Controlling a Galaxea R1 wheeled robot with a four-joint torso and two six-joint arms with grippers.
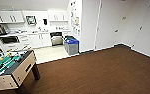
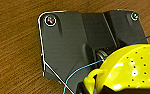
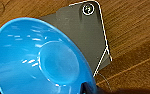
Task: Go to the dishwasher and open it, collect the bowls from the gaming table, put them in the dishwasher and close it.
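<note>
Dishwasher (image 1: 57, 38) stands open at eleven o'clock; bins (image 1: 71, 45) crowd beside it, foosball table (image 1: 9, 68) at nine. Right claw grasps a blue bowl (image 3: 41, 62); the left claw grips the yellow bowl (image 2: 131, 68).

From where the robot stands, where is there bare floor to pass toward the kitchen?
The brown carpet lies bare between the table-football table and the white wall. The pale floor toward the dishwasher narrows beside the bins.
</note>
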